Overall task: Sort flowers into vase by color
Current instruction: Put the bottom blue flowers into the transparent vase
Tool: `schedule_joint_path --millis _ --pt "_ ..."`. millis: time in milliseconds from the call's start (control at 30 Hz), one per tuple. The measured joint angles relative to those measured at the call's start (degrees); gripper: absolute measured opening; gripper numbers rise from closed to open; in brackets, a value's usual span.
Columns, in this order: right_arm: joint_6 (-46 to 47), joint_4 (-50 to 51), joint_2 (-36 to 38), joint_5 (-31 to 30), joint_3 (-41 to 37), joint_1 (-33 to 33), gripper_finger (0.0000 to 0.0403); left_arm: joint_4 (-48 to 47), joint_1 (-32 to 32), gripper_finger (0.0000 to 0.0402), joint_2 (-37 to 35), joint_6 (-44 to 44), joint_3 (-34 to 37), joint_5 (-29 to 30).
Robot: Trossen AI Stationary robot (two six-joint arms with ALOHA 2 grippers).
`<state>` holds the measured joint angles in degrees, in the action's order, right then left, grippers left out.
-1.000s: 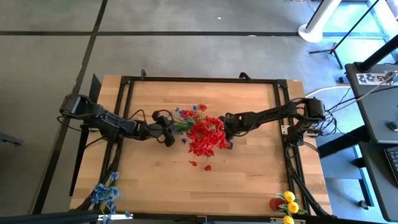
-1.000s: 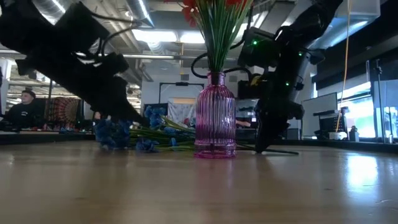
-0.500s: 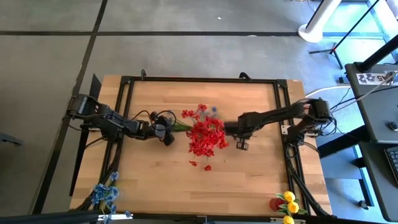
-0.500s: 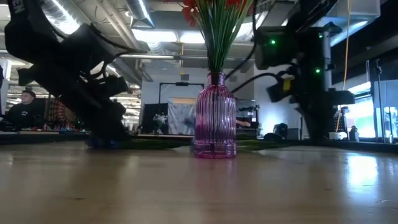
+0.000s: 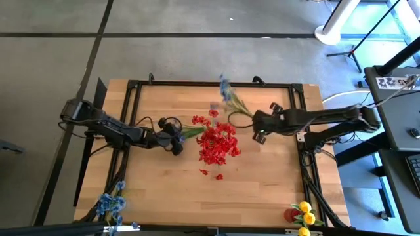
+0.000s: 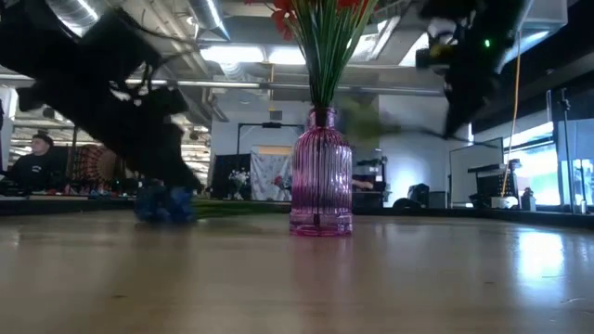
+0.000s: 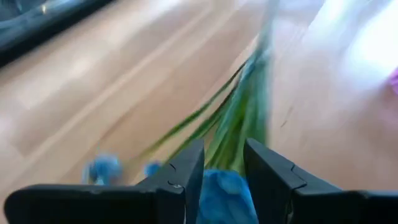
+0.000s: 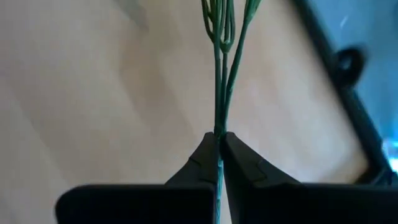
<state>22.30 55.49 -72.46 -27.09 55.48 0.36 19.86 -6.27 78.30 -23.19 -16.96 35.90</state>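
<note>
- Flowers sit in several places: a red bunch stands in the pink ribbed vase near the middle of the wooden table, its green stems rising out of the neck in the low view
- One blue sprig is lifted off the table toward the far edge, its thin green stem pinched between the right gripper's fingers, which are pressed together on it
- In the low view that right gripper hangs well above the tabletop, to the right of the vase
- More blue blossoms lie on the table left of the vase, with green stems running along the wood toward it
- Left gripper is low at the table just left of the red bunch; its fingers stand narrowly apart with a blue blossom showing between them, and whether they grip it cannot be told
- A few red petals lie loose on the wood near the vase
- Another blue bunch shows at the near left corner and a yellow bunch at the near right corner
- A person sits in the room behind, far left in the low view
</note>
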Motion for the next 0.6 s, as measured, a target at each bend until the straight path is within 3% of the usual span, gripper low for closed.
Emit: schedule_joint_path --millis 167,333,467,600 --pt "-4.61 -11.09 7.02 -5.37 0.0 0.0 0.0004 0.33 -3.86 0.011 -8.05 3.38 -0.01 2.83" --pt "-15.51 -29.99 10.04 -6.77 0.02 0.0 0.0003 0.9 -7.37 0.0119 -16.98 6.65 -0.03 3.4" --pt "-24.65 -47.12 10.48 -2.14 0.02 0.0 0.0003 1.04 -9.8 0.0154 -23.68 8.15 -0.01 3.54" --pt "-27.66 -61.51 10.48 9.08 0.02 0.04 0.0003 9.04 -13.41 0.019 -27.98 13.22 -0.01 -0.1"
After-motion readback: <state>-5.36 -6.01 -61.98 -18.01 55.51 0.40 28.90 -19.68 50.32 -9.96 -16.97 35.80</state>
